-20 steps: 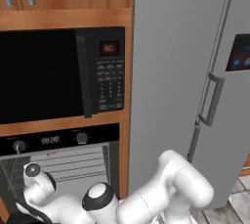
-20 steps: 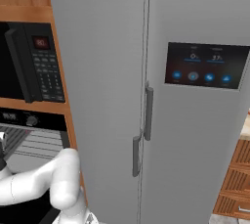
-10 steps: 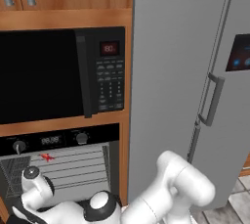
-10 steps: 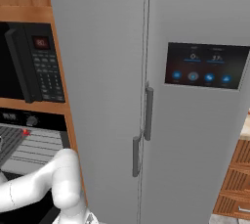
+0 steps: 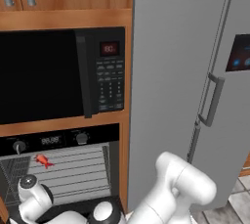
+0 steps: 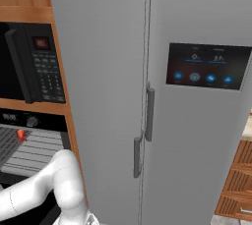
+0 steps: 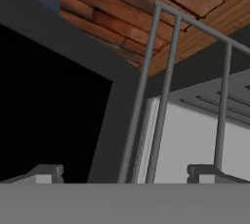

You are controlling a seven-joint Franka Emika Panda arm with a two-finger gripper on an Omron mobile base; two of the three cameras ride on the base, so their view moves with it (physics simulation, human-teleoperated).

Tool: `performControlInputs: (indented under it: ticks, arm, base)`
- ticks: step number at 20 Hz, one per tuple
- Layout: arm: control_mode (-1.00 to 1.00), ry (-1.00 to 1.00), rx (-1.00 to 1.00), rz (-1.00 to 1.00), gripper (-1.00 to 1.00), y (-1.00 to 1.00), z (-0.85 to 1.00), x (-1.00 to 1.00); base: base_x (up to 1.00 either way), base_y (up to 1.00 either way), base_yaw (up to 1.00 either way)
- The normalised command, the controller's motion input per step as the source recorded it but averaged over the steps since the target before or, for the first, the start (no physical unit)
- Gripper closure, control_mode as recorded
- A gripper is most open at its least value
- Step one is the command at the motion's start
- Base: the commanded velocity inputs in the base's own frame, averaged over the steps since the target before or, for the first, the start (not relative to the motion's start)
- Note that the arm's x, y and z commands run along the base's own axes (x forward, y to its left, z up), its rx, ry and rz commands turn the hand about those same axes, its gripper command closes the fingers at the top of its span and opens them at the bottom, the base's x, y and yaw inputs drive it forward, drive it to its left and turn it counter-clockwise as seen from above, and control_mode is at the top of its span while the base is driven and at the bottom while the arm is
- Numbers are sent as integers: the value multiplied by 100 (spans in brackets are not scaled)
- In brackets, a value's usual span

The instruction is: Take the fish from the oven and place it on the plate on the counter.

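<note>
Hand view: jaws wide apart, empty, at oven (image 5: 58, 169) rack (image 7: 161, 86) edge.

Glossy white arm (image 5: 180, 189), dark joint rings

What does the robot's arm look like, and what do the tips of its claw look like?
The arm is glossy white, made of thick rounded segments. Its joints have round white caps set in dark rings, as on the one at the bottom of the left base view. No cables or markings are visible. In the hand view, the claw ends in two small, flat, grey fingertips.
</note>
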Motion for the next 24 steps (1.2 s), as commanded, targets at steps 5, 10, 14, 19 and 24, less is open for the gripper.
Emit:
performControlInputs:
  ticks: [5, 10, 14, 19, 24]
  arm:
    - [-100, 0, -1, 0, -100, 0, -99, -100]
    - [-100, 0, -1, 0, -100, 0, -93, -100]
    - [-100, 0, 0, 0, -100, 0, -91, -100]
    - [-100, 1, 0, 0, -100, 0, -89, -100]
    - [-100, 1, 0, 0, -100, 0, -90, -100]
  base:
    - [0, 0, 0]
    - [0, 0, 0]
    - [0, 0, 0]
    - [0, 0, 0]
    - [0, 0, 0]
